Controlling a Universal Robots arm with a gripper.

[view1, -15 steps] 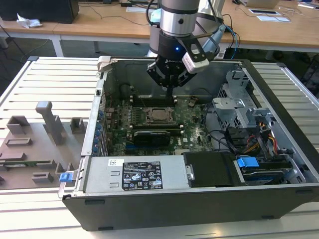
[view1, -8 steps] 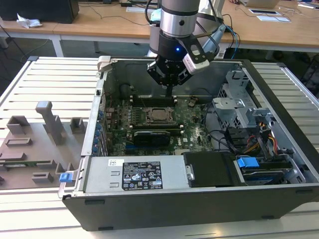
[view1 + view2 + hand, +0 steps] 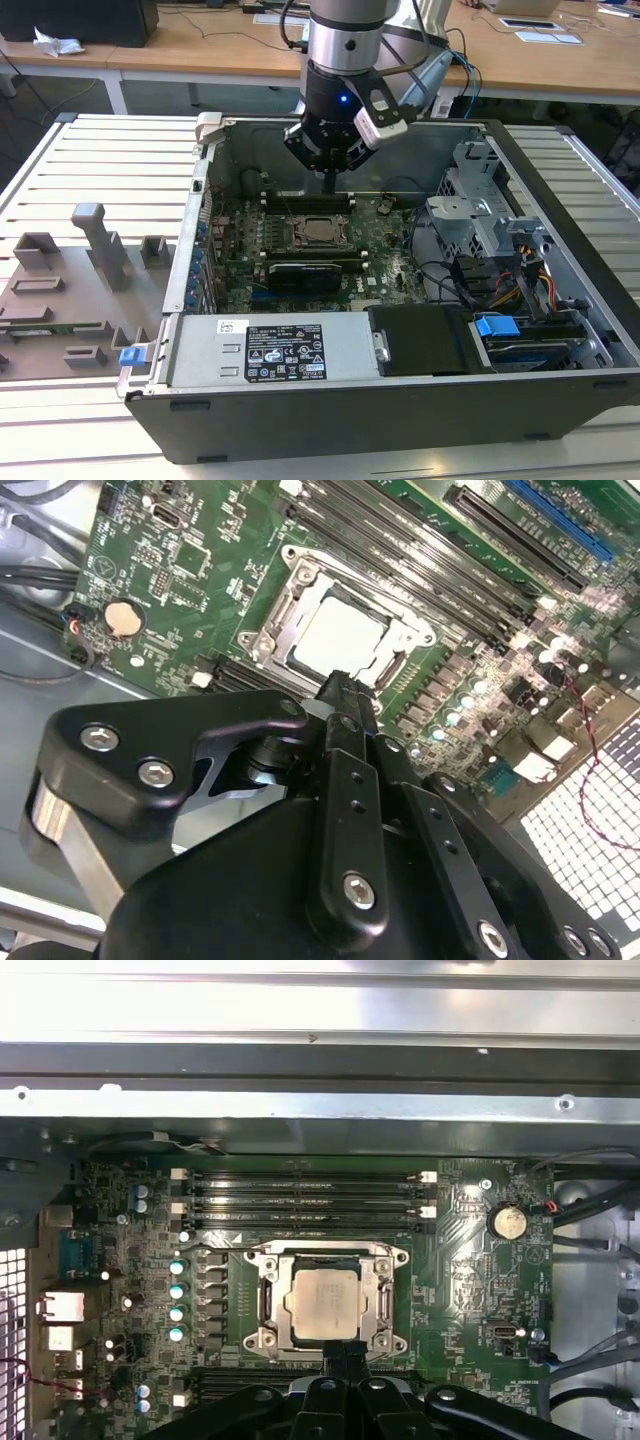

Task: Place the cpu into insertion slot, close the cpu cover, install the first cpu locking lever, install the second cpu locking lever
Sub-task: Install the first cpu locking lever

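The cpu (image 3: pixel 320 232) (image 3: pixel 340 635) (image 3: pixel 325 1305), a silvery square chip, lies flat in the insertion slot (image 3: pixel 262 1335) on the green motherboard (image 3: pixel 385 270). The cpu cover (image 3: pixel 268 1295) (image 3: pixel 268 630), a silvery metal frame, lies down around the chip's edges. My gripper (image 3: pixel 330 183) (image 3: pixel 345 688) (image 3: pixel 346 1355) hangs above the board close to one side of the socket. Its black fingers are pressed together, shut with nothing between them. I cannot make out how the locking levers stand.
The open computer case (image 3: pixel 190 250) walls in the board. A grey drive cage (image 3: pixel 480 205) and cables (image 3: pixel 520 275) stand at the exterior view's right, and a power supply (image 3: pixel 270 350) sits at the front. Memory slots (image 3: pixel 305 1195) run beside the socket. A grey fixture plate (image 3: pixel 70 290) lies outside the case.
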